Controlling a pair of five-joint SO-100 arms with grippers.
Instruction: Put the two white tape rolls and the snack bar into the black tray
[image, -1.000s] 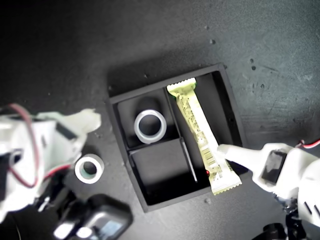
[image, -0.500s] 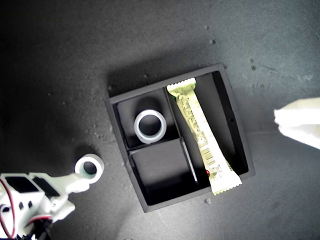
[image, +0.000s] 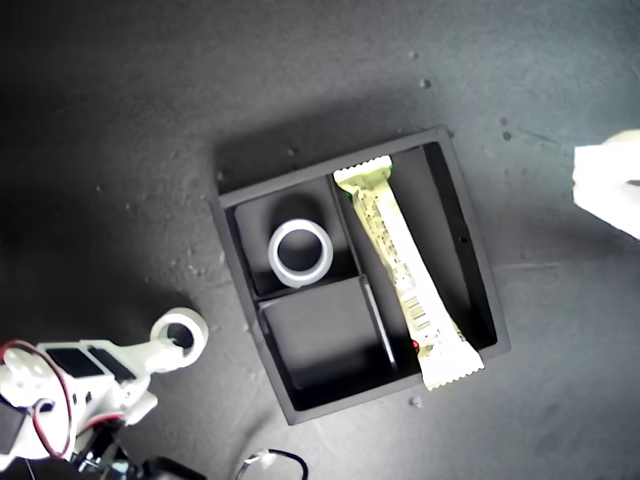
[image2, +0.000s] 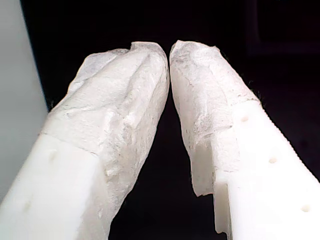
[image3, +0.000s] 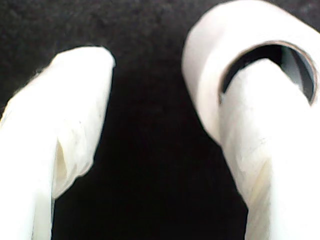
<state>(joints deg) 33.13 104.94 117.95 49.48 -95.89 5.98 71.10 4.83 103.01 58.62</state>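
White tape roll (image: 300, 252) and snack bar (image: 407, 271) already lie in the black tray (image: 463, 240). Remaining roll (image: 180, 334) sits outside, one finger of my second hand (image3: 165, 150) through its hole, jaws apart. My first hand (image2: 169, 55) is closed, empty.

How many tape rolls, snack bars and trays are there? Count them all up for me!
White tape rolls: 2, one in the tray, one outside it
Snack bar: 1
Black tray: 1
Total: 4
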